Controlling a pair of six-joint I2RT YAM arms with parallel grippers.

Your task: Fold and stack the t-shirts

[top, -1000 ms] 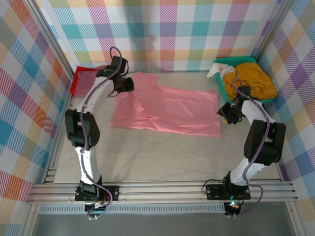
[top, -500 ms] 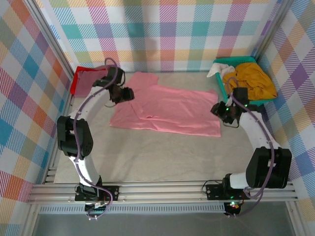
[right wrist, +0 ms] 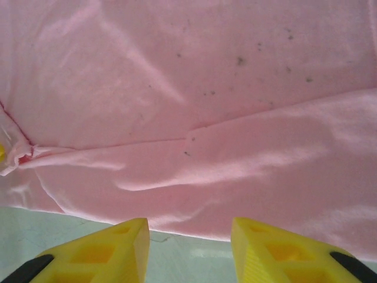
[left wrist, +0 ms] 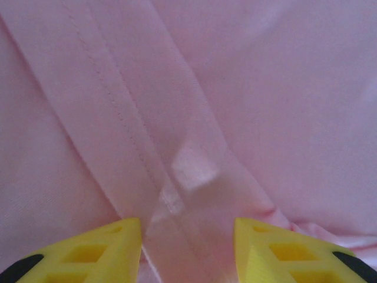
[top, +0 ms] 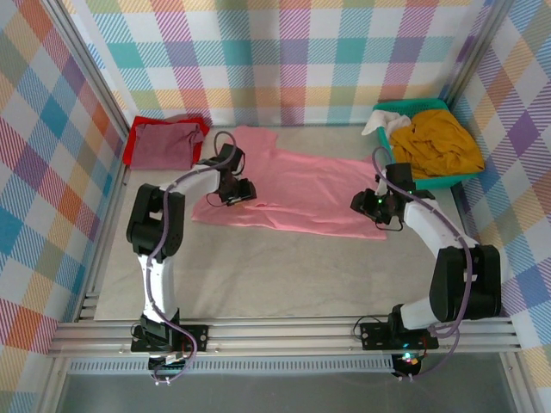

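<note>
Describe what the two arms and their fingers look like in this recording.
The left arm and right arm are alike: white tube links, bulky black joints, and a purple-grey cable looping alongside. The left fingers and right fingers are yellow wedges with hollow cut-outs, black at the rear.

A pink tee [top: 301, 194] lies spread mid-table, left gripper [top: 239, 194] over its left part, right gripper [top: 360, 205] at its right edge, maroon tee [top: 168, 144] far left, mustard tee [top: 439, 142] in the far-right basket [top: 413, 105].
</note>
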